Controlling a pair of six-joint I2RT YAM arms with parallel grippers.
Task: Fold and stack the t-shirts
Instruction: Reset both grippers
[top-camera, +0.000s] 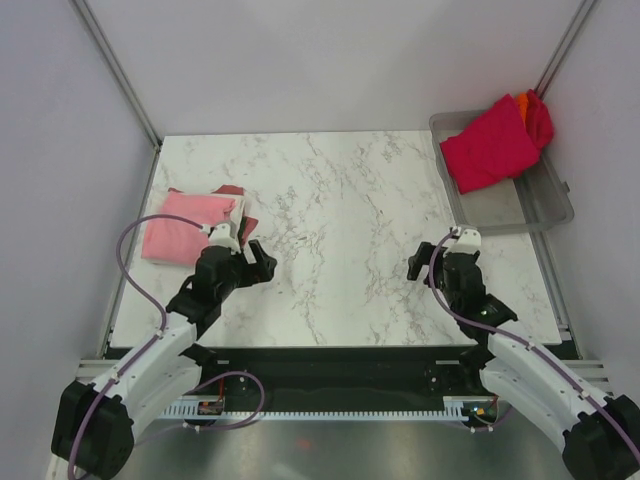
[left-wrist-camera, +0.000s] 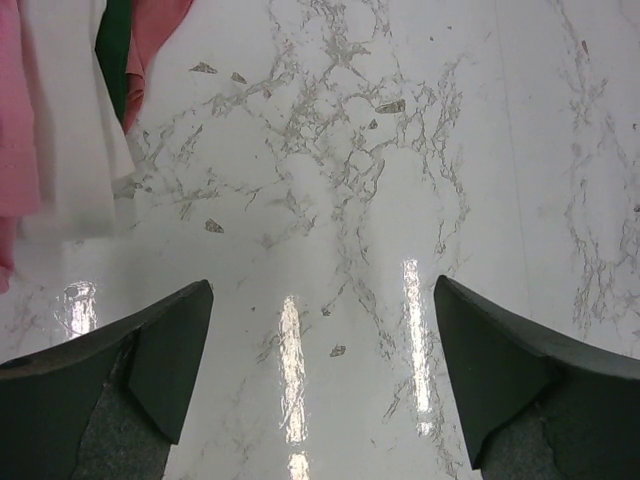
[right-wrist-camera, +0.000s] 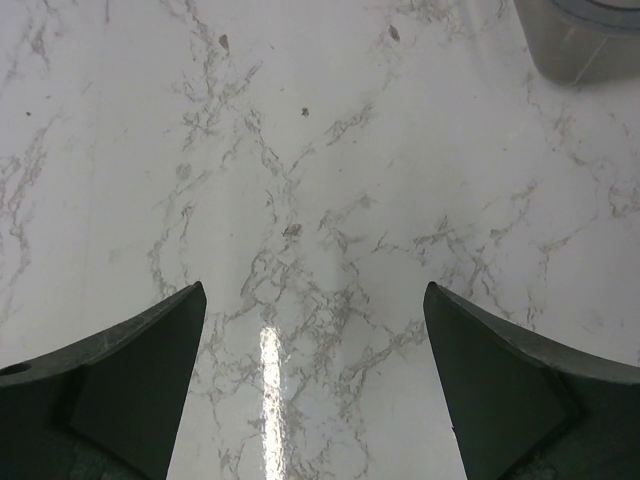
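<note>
While both pairs of fingers stand spread wide and hold nothing, the risk lies in the next pickup, not in anything now in hand. The left fingers (left-wrist-camera: 160, 360) hang over the bare worktop (top-camera: 350, 220), just right of the folded stack at its left edge. That stack has a pink t-shirt (top-camera: 180, 228) on top, a cream-white t-shirt (left-wrist-camera: 70, 130) showing along its right side, and a dark red t-shirt (top-camera: 230, 189) peeking out at the far corner. The right fingers (right-wrist-camera: 140, 370) hover over bare marble on the right, nearer than the grey tray (top-camera: 545, 215) and apart from it. A crimson t-shirt (top-camera: 488, 148) lies bunched at the tray's far end, spilling over the rim, with an orange t-shirt (top-camera: 524, 100) touching it behind.

Because those two lie tangled together, a grab at the crimson one could drag the orange one along or tug the light tray across the marble. A single pinch into the wad would likely bring it out crumpled and hard to spread flat. On the left, any sideways sweep so close to the stack could catch its edge and undo the folds.
</note>
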